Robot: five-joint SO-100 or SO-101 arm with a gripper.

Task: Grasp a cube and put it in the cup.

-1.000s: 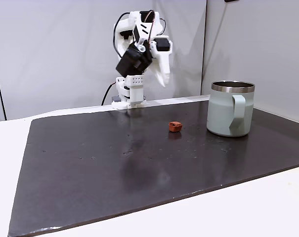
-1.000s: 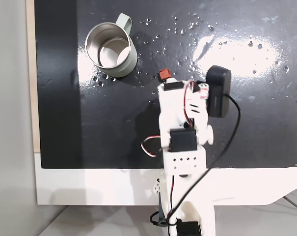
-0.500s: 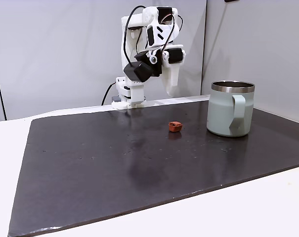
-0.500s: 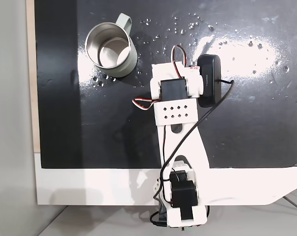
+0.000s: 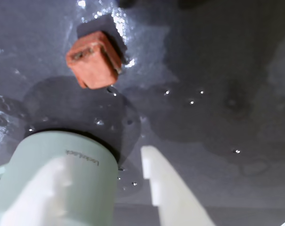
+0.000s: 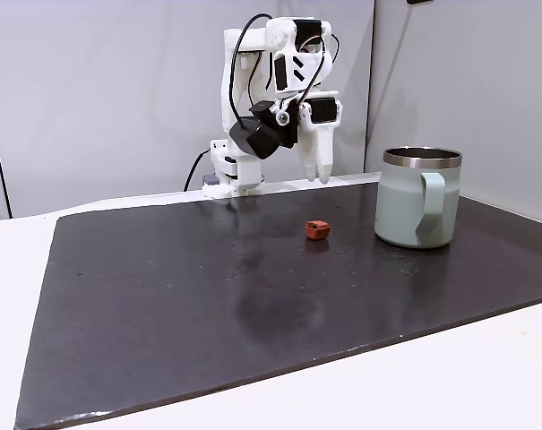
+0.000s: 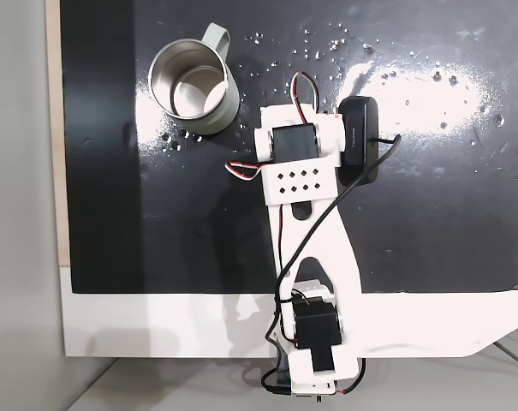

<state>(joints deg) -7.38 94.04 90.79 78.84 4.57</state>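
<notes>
Wrist view looks down past the end effector point(image 5: 133, 188), its white fingers point(image 5: 166, 188) parted with nothing between them. Side-on in a fixed view, the end effector point(image 6: 318, 175) hangs above the counter point(image 6: 163, 296), fingertips pointing down. Below it, slightly nearer the camera, the cube point(image 6: 317, 230) lies on the dark surface. Well to its right stands the cup point(image 6: 418, 209), upright and apart from the cube.
</notes>
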